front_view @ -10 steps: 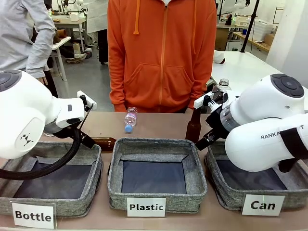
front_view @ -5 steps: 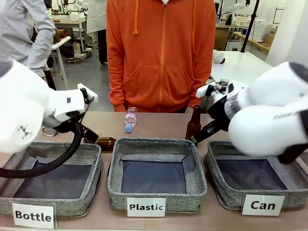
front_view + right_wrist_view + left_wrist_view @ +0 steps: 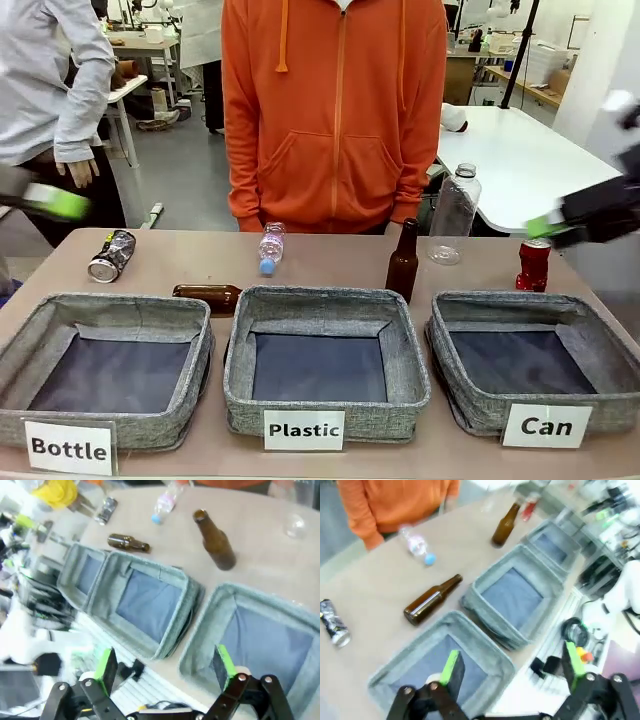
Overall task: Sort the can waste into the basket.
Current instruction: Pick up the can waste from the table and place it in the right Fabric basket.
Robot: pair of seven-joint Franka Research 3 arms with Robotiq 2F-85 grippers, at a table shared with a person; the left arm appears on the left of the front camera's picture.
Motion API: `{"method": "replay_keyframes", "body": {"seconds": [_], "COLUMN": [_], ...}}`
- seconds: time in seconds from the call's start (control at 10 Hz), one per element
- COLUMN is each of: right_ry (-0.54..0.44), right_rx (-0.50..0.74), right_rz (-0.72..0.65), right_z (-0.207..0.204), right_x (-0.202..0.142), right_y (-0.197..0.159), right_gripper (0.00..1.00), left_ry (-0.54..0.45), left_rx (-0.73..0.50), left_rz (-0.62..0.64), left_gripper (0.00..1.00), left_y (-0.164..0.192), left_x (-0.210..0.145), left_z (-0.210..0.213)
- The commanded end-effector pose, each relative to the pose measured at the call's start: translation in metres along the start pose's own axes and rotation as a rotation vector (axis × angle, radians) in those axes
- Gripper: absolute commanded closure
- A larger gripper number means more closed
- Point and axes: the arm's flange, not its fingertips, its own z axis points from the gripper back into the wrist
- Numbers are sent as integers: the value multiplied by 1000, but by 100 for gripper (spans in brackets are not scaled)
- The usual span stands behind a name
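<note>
1. Front view: three grey woven baskets stand in a row at the near edge of the surface (image 3: 330,265). The Bottle basket (image 3: 150,425) is at the left, the Plastic basket (image 3: 240,370) in the middle and the Can basket (image 3: 465,400) at the right. Each one has its dark lining bare.
2. The black can (image 3: 110,255) lies on the surface behind the Bottle basket. The red can (image 3: 533,265) stands just behind the Can basket.
3. The left gripper (image 3: 50,202) and the right gripper (image 3: 550,226) are blurred at the picture's edges. One second ago both white arms hung over the baskets and hid the two cans. The baskets and bottles have kept their places.
4. Left wrist view: the jaws of the left gripper (image 3: 512,665) are released, with nothing between them, above the Bottle basket (image 3: 485,645). A brown bottle (image 3: 430,600) lies beside this basket, and the black can (image 3: 335,625) lies farther off.
5. Right wrist view: the jaws of the right gripper (image 3: 165,665) are released and hold nothing, over the near edges of the Plastic basket (image 3: 150,562) and the Can basket (image 3: 197,630). The black can (image 3: 105,510) lies far across the surface.
</note>
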Motion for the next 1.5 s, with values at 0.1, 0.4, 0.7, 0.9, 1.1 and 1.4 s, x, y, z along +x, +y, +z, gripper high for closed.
{"method": "replay_keyframes", "body": {"seconds": [0.1, 0.4, 0.7, 0.9, 1.1, 1.4], "right_ry": [-208, -382, -390, -390, -390, -363], "right_rx": [144, 294, 257, 257, 257, 243], "right_rz": [-305, -548, -602, -602, -602, -629], "right_z": [64, 96, 104, 104, 104, 102], "right_x": [-35, -78, -98, -98, -98, -98], "right_y": [-97, -181, -187, -187, -187, -183], "right_gripper": [0, 0, 0, 0, 0, 0], "left_ry": [-242, -484, -457, -457, -457, -457], "left_rx": [-140, -229, -195, -195, -195, -195], "left_rz": [298, 607, 634, 634, 634, 634], "left_gripper": [0, 0, 0, 0, 0, 0], "left_y": [100, 167, 163, 163, 163, 163], "left_x": [-110, -182, -213, -213, -213, -213], "left_z": [103, 124, 132, 132, 132, 132]}}
